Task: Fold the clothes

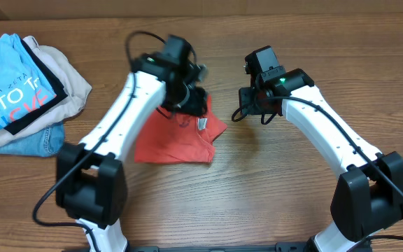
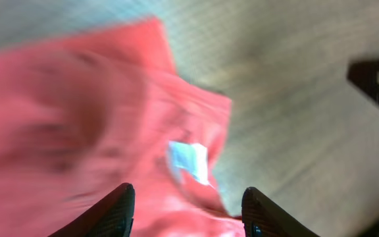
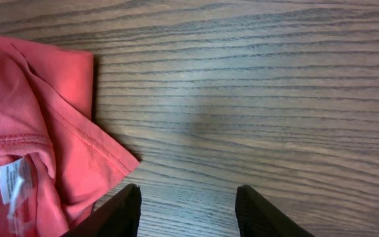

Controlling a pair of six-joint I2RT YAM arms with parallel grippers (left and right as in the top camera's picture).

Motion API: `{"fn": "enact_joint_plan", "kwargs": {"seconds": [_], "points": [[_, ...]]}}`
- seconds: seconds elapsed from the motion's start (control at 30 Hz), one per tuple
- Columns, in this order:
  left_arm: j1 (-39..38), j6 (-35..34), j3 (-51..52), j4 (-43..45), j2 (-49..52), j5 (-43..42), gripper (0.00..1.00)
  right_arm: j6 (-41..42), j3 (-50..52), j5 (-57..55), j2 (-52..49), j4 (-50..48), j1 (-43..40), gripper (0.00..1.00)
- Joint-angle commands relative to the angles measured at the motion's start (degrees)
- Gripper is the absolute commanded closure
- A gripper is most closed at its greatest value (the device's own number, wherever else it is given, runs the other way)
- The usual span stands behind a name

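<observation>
wooden table [image 1: 271,182]: one red t-shirt [image 1: 173,147], one side pile [image 1: 19,98]

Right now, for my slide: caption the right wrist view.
Open right pincer above wooden table, beside the crumpled coral-red T-shirt.

The T-shirt [image 1: 177,143] near the middle of the tabletop [image 1: 292,189] is coral red, with a small white tag [image 1: 203,124]. The tabletop is brown with darker wood grain. By its left edge lie a light-blue shirt [image 1: 2,63], lettered in white and red and banded in black, and a beige garment [image 1: 75,80]. My arms [image 1: 128,101] are white with black joints.
</observation>
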State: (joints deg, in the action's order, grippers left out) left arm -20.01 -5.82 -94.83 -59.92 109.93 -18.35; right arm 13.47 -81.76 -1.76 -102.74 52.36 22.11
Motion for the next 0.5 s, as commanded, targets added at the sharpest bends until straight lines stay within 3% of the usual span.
{"fn": "enact_joint_plan", "kwargs": {"seconds": [0.0, 0.13, 0.47], "points": [[2.56, -2.14, -0.87, -0.52, -1.18, 5.35, 0.45, 0.48, -1.14, -0.57, -0.26, -0.13, -0.09, 0.50], [5.51, -6.08, -0.13, -0.85, -1.07, 7.21, 0.46, 0.50, -1.14, -0.55, -0.26, -0.15, -0.09, 0.50], [4.68, -6.71, 2.93, 0.20, 2.64, 3.28, 0.46, 0.50, -1.14, -0.52, -0.26, 0.04, -0.07, 0.49]]}}
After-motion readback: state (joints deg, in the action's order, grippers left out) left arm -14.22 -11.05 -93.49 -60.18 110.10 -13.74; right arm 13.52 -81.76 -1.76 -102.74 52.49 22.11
